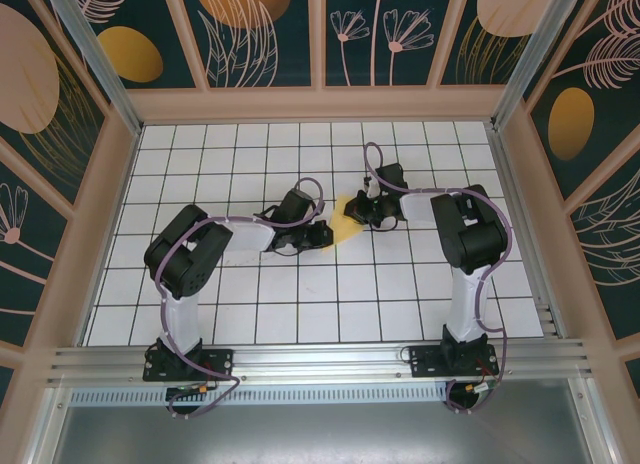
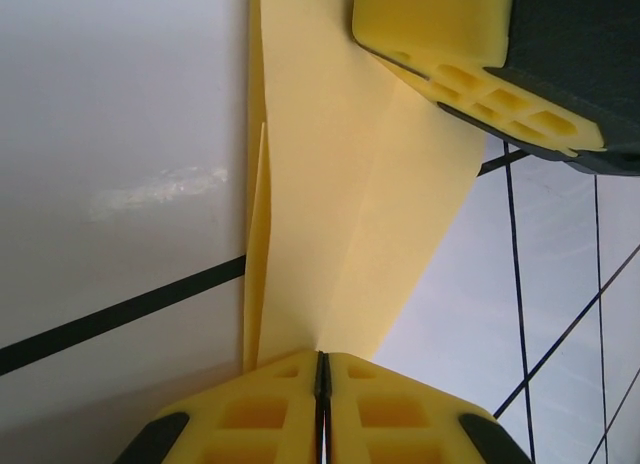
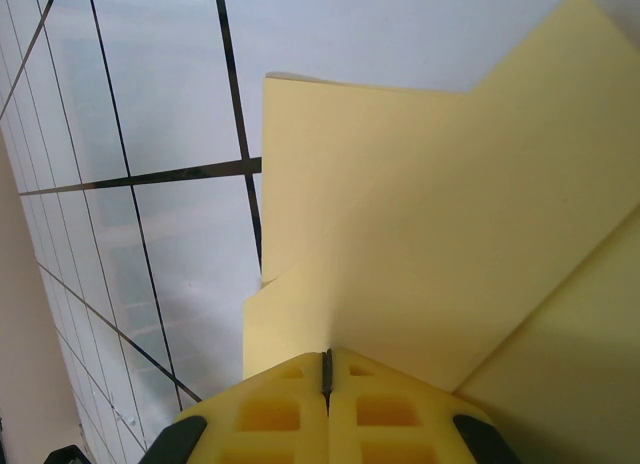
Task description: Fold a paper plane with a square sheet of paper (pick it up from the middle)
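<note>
The folded yellow paper (image 1: 345, 231) is found near the middle of the white gridded table (image 1: 250, 304), between the two arms; one edge is about to be pinched by the left gripper (image 2: 322, 359), its jaws closing; the opposite edge is clamped by the right gripper (image 3: 327, 356); a pale scuff (image 2: 160, 189) is seen on the tabletop beside the paper; the table is enclosed by leaf-patterned panels (image 1: 260, 24).

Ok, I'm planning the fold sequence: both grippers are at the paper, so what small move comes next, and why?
Probably ease it flat onto the table to set the crease: the left gripper is closing and the right gripper is shut on opposite ends of the part-folded yellow paper.
</note>
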`<state>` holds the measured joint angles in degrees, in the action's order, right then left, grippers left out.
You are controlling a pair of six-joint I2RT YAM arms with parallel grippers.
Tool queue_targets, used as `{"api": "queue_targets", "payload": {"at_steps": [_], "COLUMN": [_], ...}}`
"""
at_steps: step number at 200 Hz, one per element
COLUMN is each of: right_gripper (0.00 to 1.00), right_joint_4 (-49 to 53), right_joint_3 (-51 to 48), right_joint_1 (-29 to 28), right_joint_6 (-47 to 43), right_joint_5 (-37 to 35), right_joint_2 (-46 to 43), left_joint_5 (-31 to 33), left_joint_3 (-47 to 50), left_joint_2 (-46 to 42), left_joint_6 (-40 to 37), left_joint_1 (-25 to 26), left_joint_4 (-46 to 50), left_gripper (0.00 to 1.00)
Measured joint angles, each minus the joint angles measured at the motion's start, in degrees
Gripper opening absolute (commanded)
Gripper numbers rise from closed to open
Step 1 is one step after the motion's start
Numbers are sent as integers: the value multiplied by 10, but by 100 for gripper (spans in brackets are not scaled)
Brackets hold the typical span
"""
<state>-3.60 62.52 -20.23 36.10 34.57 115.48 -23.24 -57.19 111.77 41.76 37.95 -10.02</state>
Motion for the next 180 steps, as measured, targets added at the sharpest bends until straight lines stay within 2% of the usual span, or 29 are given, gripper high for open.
{"api": "queue_targets", "payload": {"at_steps": [29, 84, 132, 180], "right_gripper": [5, 5, 6, 6], "right_joint_4": [1, 2, 2, 2], "right_joint_3": [1, 1, 1, 2], "right_joint_1": [0, 1, 2, 2], "right_joint_6": [0, -1, -2, -2], "right_joint_5": [1, 2, 5, 5], "right_joint_2": [1, 2, 2, 3], "left_joint_5": [1, 2, 12, -13], "left_joint_3": [20, 44, 54, 52], "left_joint_2": [-7, -23, -54, -73], "left_joint_6": [0, -11, -30, -19], "left_joint_1": [0, -1, -1, 0], "left_joint_4": [-18, -27, 20, 3], "left_gripper": [11, 3, 5, 6]}}
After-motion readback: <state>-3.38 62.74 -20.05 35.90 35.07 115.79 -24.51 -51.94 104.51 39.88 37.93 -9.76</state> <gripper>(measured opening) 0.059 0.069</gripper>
